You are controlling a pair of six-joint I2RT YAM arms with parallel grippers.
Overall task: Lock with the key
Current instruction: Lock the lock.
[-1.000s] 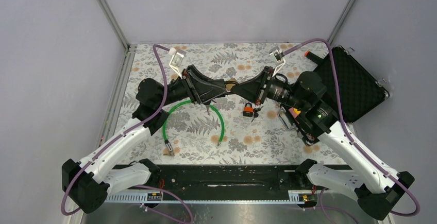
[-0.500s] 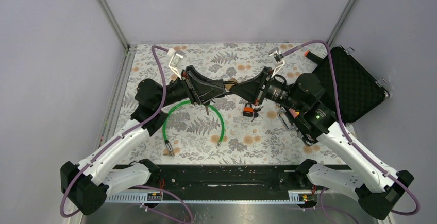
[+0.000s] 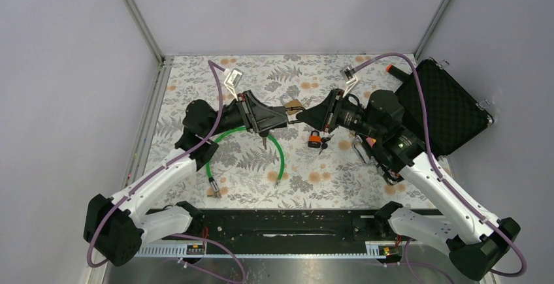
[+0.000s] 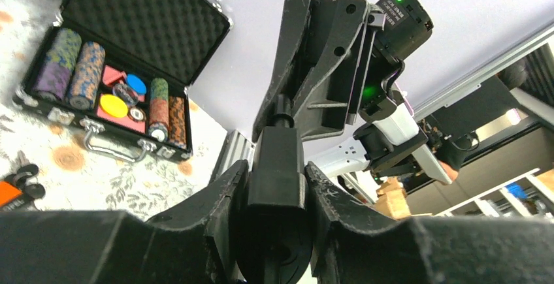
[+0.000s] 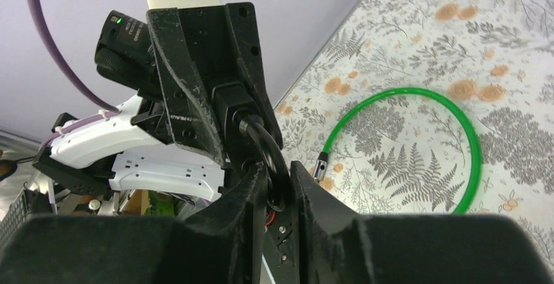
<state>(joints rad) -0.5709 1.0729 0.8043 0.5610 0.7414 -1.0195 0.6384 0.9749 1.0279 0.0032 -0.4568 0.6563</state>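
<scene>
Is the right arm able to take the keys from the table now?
Probably not yet. The right gripper straddles the shackle of the padlock, whose body the left gripper grips. The keys lie uncovered close by, so the way looks free once it lets go.

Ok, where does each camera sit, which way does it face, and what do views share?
Top external: above and behind the bases, looking down on the table; both arms show.
Left wrist: on the left gripper, facing right past the padlock to the chip case; own fingers show.
Right wrist: on the right gripper, facing left to the green cable; own fingers show.
Shared: both wrist views show the padlock and the opposite arm.
</scene>
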